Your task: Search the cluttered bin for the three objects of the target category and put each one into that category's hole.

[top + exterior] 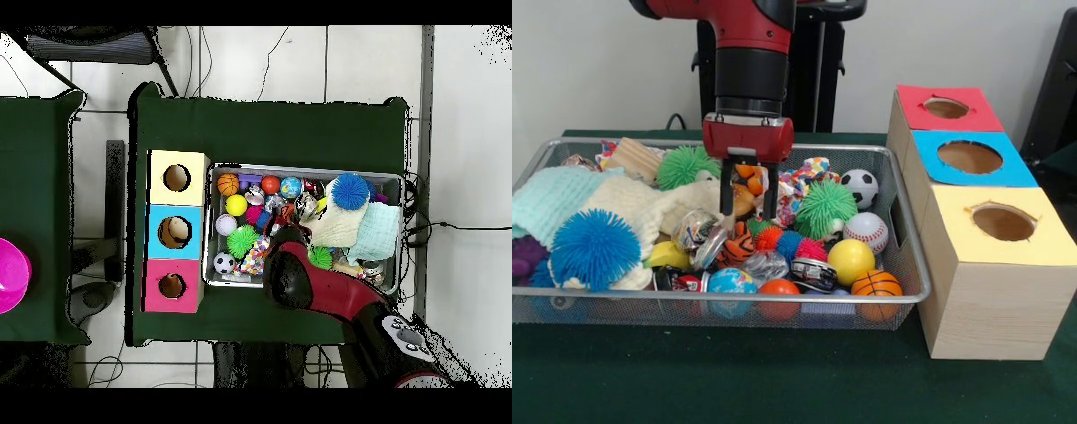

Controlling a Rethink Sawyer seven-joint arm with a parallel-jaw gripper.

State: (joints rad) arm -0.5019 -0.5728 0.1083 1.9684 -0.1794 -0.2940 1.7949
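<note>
A wire mesh bin [907, 265] holds mixed toys. Among them are a soccer ball [859, 187], a baseball [865, 231], a yellow ball [851, 261] and a basketball [876, 284]. There are also green spiky balls [825, 208] and a blue spiky ball [594, 249]. My gripper [749, 201] hangs over the middle of the bin [214, 280], just above the pile. An orange toy [749, 179] shows at it; I cannot tell whether it is held. Beside the bin stand three boxes with round holes: red [946, 108], blue [969, 156], yellow [1003, 223].
Pale knitted cloths [565, 201] and a cream plush [644, 212] fill the bin's left side in the front view. A wooden block [636, 157] lies at the back left. In the overhead view a pink bowl [10, 275] sits on a separate table at the left.
</note>
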